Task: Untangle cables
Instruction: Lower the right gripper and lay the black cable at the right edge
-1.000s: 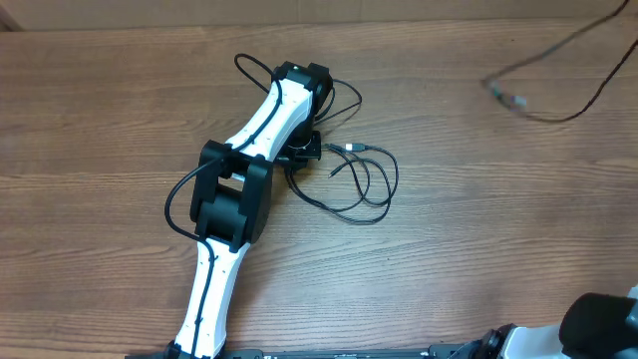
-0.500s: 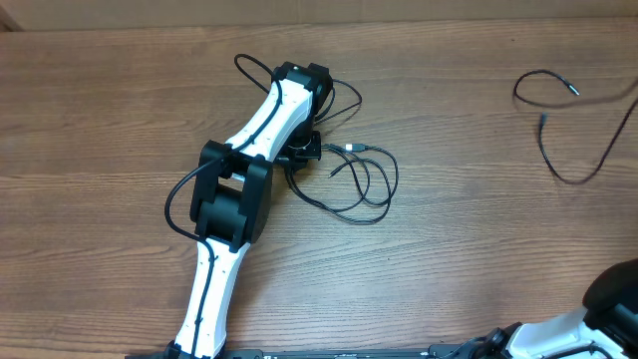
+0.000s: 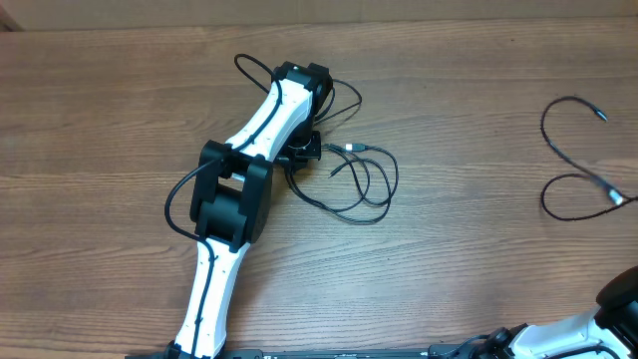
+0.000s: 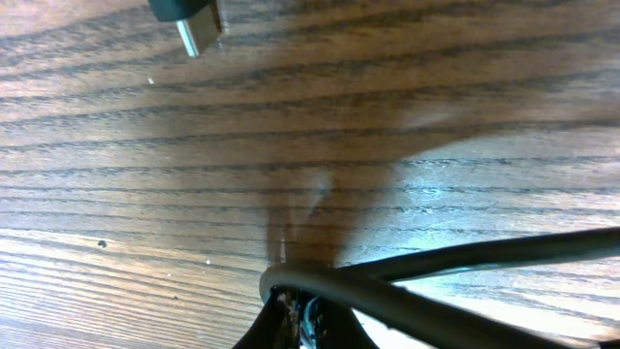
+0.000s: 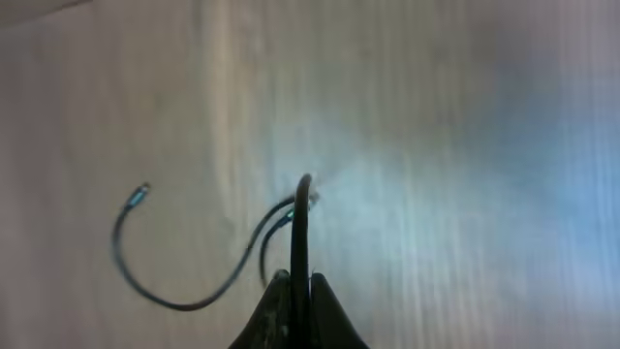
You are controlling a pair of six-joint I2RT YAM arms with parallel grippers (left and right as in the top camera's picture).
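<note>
Your right gripper [image 5: 298, 291] is closed on the freed cable [image 5: 301, 228], which rises straight from between its fingertips. In the overhead view that cable lies in open loops at the right edge of the table [image 3: 469, 269], well apart from the bundle [image 3: 361, 184] at the centre. Your left gripper [image 4: 294, 312] sits at the bundle's left side, pinched shut on one strand, with a plug [image 4: 197, 32] lying loose just beyond it. The step in hand appears to be laying out the freed cable. Lower it flat before releasing and do not let its loops cross. Hold the left pinch firm so the bundle does not drag.
</note>
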